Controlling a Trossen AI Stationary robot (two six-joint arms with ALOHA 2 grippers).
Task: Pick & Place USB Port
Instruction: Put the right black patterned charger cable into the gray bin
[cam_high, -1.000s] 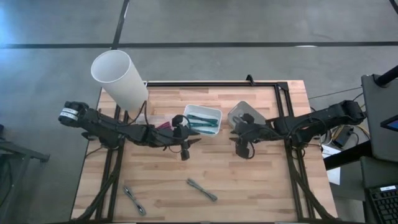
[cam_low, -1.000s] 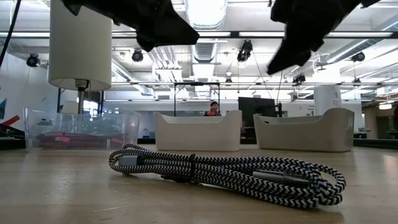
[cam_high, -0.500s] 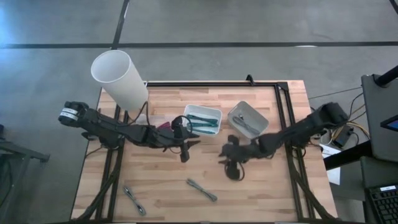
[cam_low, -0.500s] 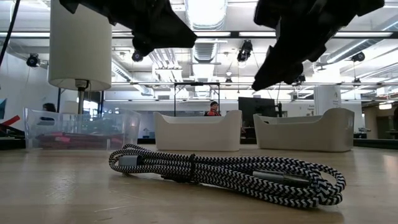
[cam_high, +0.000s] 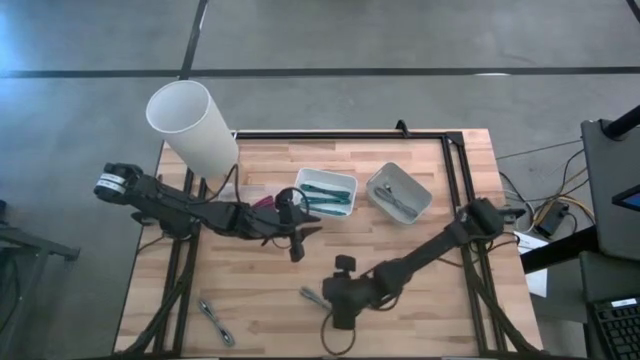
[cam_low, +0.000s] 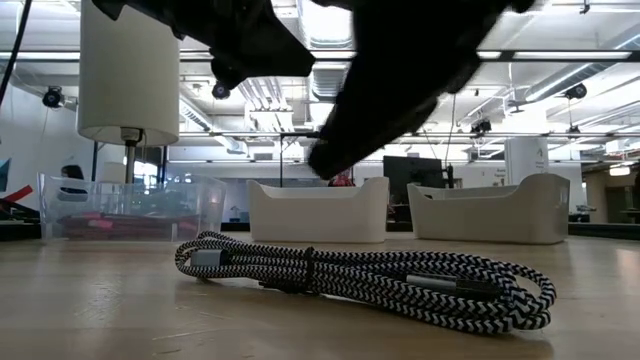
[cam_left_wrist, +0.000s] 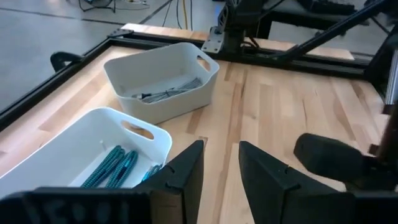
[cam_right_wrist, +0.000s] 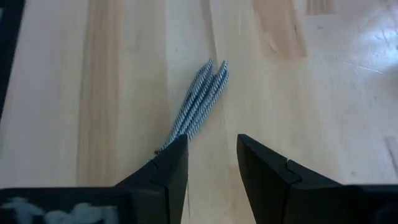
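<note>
A black-and-white braided cable bundle (cam_low: 360, 280) lies flat on the wooden table near its near edge, and it also shows in the high view (cam_high: 311, 296) and the right wrist view (cam_right_wrist: 196, 102). My right gripper (cam_high: 338, 310) hovers open just above it, with the bundle ahead of the fingers (cam_right_wrist: 211, 168). In the low view it is the dark mass (cam_low: 400, 90) over the cable. My left gripper (cam_high: 297, 245) waits open above the table's middle (cam_left_wrist: 221, 174). It is near a white bin of teal cables (cam_high: 352, 182).
A second white bin (cam_high: 425, 205) holding grey cables sits right of the teal one. Another cable bundle (cam_high: 215, 321) lies at the near left corner. A tall white cylinder (cam_high: 193, 125) and a clear box (cam_low: 130, 205) stand far left. Bare wood surrounds the braided cable.
My right gripper has swung from beside the grey-cable bin toward the table's near edge and leftward. It has come down over the braided cable bundle and stayed open. The cable has not moved. My left arm has kept still.
</note>
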